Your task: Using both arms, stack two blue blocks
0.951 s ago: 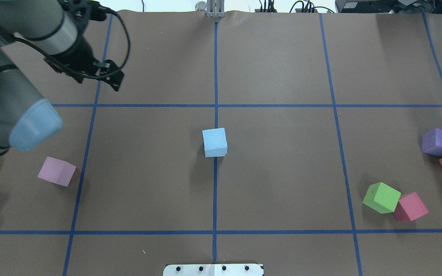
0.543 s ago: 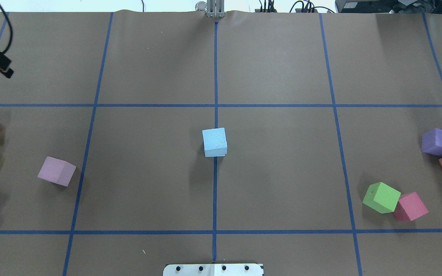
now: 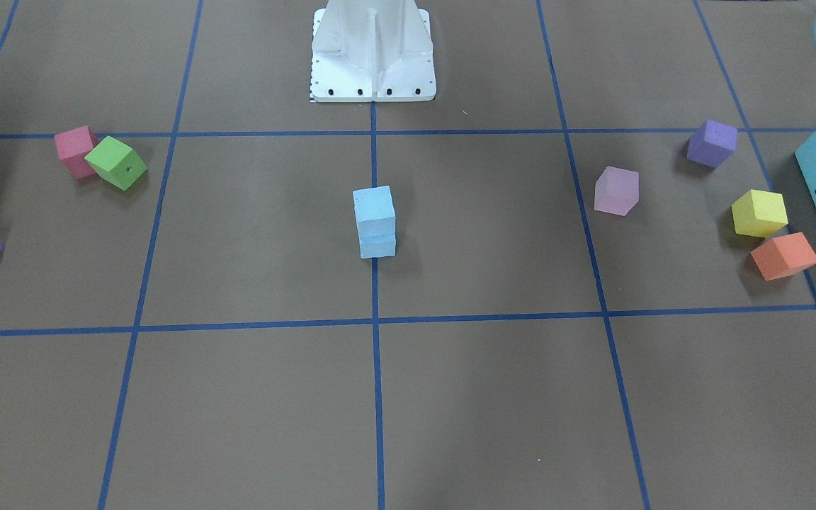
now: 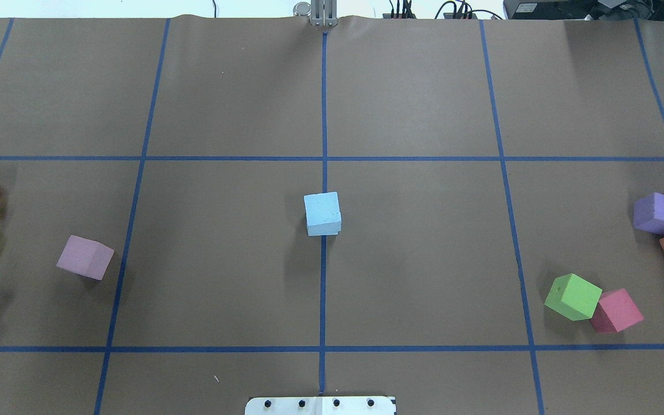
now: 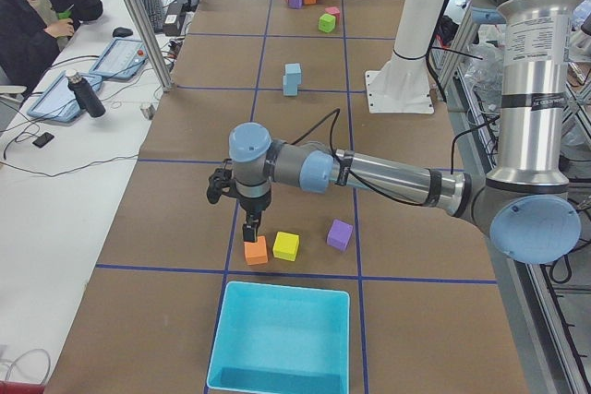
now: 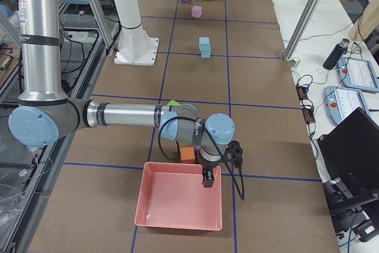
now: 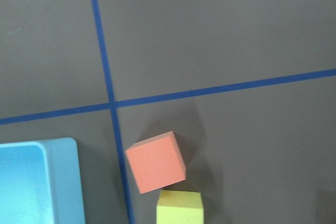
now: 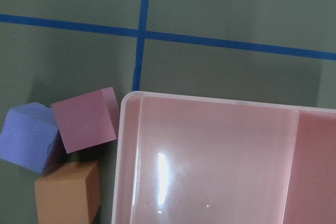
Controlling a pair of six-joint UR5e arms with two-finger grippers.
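Light: bright, even, from overhead; all views are well exposed.
Shadows: soft and short. In the overhead view the stacked blue blocks (image 4: 322, 210) throw a faint dark patch toward the near left. In the left wrist view the orange cube (image 7: 155, 161) throws a dim one beside its right face.
Glare: a white streak on the floor of the pink tray (image 8: 210, 145); the far table edge is washed out white in the overhead view.
Colour: the brown paper (image 8: 220, 3) reads greenish in the right wrist view and grey in the left.
Focus: sharp in the fixed views, slightly soft in the wrist views.
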